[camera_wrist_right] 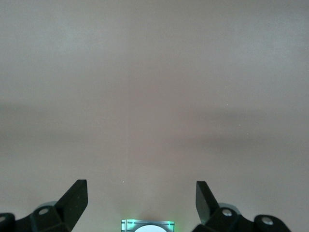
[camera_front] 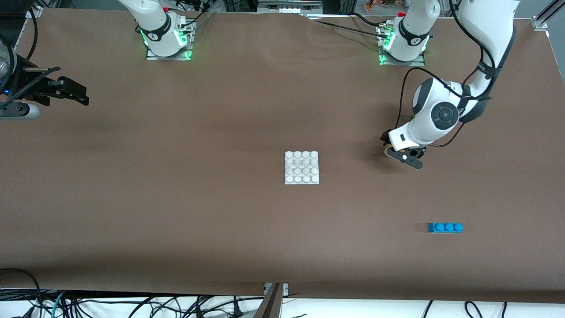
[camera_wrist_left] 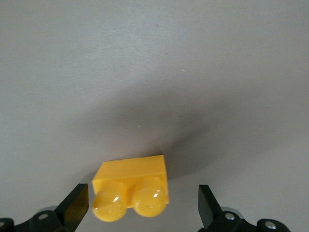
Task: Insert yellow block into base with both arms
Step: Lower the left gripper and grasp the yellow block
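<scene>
A brown mat covers the table (camera_front: 176,198), cables trailing off its near edge. The base (camera_front: 302,167) sits mid-table. The left gripper (camera_wrist_left: 144,205) hangs, fingers spread, over the yellow block (camera_wrist_left: 131,187) (studs toward the camera, long axis running three to nine o'clock between the fingertips), which lies on the mat toward the left arm's end. The right gripper (camera_wrist_right: 141,203) waits spread over bare mat.

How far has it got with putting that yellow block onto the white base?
Barely begun. Nothing is done: the base sits bare mid-table, no block on it. In hand: the left gripper is low over the yellow block, fingers open either side, not gripping yet. The right gripper waits open at its own end. Left: grasp, carry, press onto the studs. The blue brick is untouched.
</scene>
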You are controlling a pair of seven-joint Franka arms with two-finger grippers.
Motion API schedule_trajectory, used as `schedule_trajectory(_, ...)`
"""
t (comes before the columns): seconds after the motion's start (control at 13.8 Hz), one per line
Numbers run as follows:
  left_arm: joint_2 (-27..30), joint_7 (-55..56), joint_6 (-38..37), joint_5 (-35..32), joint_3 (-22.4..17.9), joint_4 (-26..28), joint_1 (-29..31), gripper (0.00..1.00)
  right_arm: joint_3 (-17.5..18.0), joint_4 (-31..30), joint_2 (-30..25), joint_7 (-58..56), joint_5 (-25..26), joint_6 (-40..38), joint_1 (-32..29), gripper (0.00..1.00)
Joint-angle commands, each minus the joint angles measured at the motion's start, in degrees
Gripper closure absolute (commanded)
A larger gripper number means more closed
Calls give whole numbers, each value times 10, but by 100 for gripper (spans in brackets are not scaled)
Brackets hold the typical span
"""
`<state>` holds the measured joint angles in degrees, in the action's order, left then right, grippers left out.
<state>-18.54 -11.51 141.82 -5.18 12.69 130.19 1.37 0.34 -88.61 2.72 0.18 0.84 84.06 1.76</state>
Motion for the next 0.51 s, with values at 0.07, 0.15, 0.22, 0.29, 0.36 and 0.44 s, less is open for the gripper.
schedule_trajectory(0.07, 1, 20, 10, -49, -2, 5, -3, 0, -31, -5, 3, -4, 2, 0, -1, 1)
schedule_trajectory(0.15, 1, 20, 10, -50, -2, 5, -2, 0, -31, -4, 3, -4, 2, 3, 0, 1)
schedule_trajectory(0.22, 0, 20, 10, -50, -2, 5, -1, 0, -30, -4, 3, -4, 3, 7, 2, 1)
schedule_trajectory(0.29, -1, 20, 10, -51, -2, 5, -1, 0, -29, -4, 3, -4, 3, 8, 2, 1)
schedule_trajectory(0.36, -2, 20, 10, -51, -3, 5, -1, 0, -29, -4, 3, -4, 3, 8, 2, 1)
schedule_trajectory(0.44, -3, 20, 10, -51, -3, 5, 0, 1, -29, -3, 3, -4, 3, 8, 2, 1)
